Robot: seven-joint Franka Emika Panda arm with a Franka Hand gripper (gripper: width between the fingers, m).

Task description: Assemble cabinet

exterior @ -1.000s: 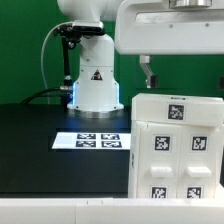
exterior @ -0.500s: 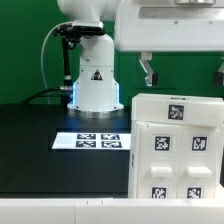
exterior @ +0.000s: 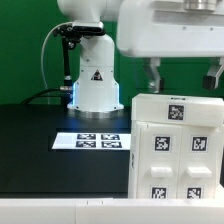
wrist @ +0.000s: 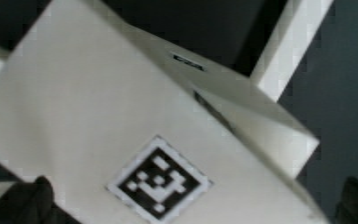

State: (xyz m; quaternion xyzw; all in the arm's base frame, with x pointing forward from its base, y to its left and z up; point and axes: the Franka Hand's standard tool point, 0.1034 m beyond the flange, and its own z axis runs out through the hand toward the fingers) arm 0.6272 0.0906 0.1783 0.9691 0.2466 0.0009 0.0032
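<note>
Cabinet [exterior: 178, 143] first: it stands at the exterior view's right, a white boxy body with black-and-white tags on its top and front, resting on the black table [exterior: 40, 140] near the front edge. My claw [exterior: 180, 76] hangs directly above it with the jaws spread wide and nothing between them; 1 finger [exterior: 153, 74] shows over the near-left corner of the top, the other near the right edge of the frame. In the wrist view the same white top [wrist: 105, 110] fills most of the picture at a slant, with 1 tag [wrist: 160, 181] close under me and dark finger tips at the lower corners.

My judgement is that the step in hand is a descent to grasp the body from front to back. To do it well I should keep 1 finger in front of the body and the other behind it as I come down, square my wrist to the edges, since the top looks skewed to my camera, and close only once the pads are below the rim.

Around it, the table is matte black. The marker board [exterior: 93, 141] lies flat beside the cabinet, in front of my white base [exterior: 95, 85]. A green backdrop [exterior: 25, 50] closes the room behind.
</note>
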